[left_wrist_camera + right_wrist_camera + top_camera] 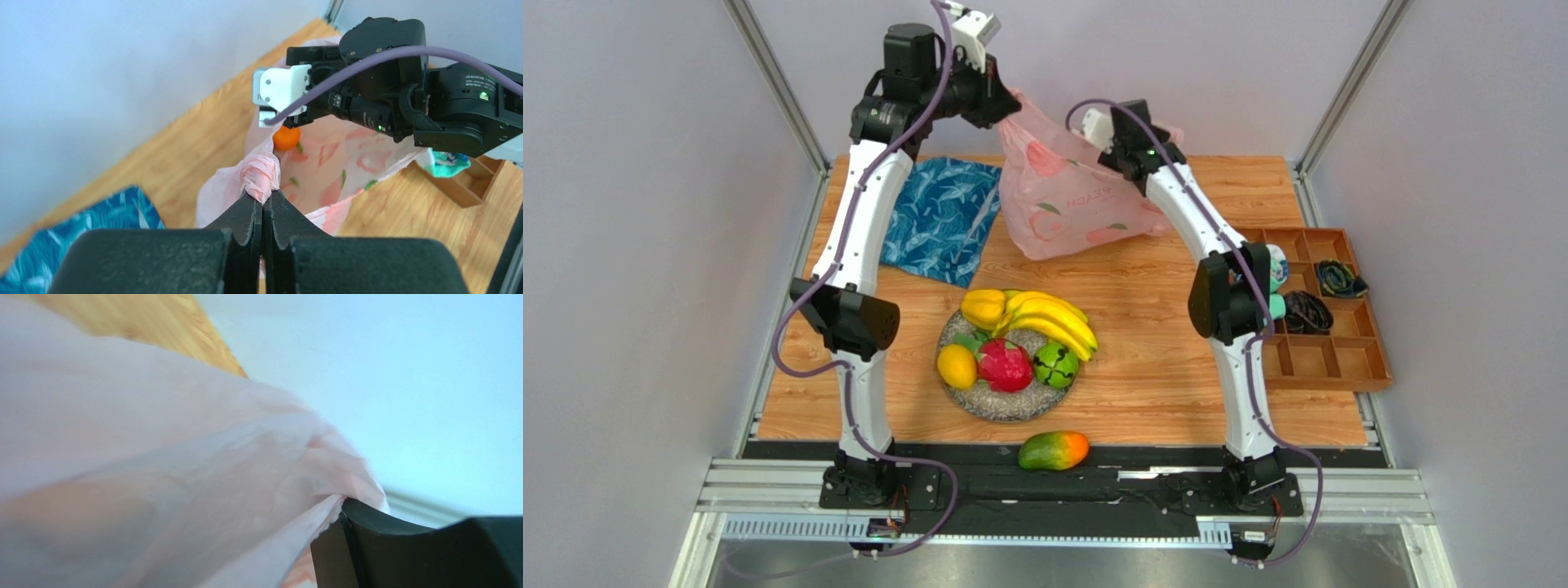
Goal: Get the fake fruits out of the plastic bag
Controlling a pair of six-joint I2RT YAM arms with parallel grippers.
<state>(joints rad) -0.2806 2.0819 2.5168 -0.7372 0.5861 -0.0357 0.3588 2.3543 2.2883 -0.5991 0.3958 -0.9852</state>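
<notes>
Left hand (263, 205): clamped tight on plastic bag (334, 162) (bunched handle)
Right hand (1109, 141): against bag rim; part open

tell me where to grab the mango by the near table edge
Grip the mango across its middle, coming straight down from above. It lies on its side with its long axis running roughly left to right and nothing touching it, so a front-to-back pinch spans its short width.
</notes>
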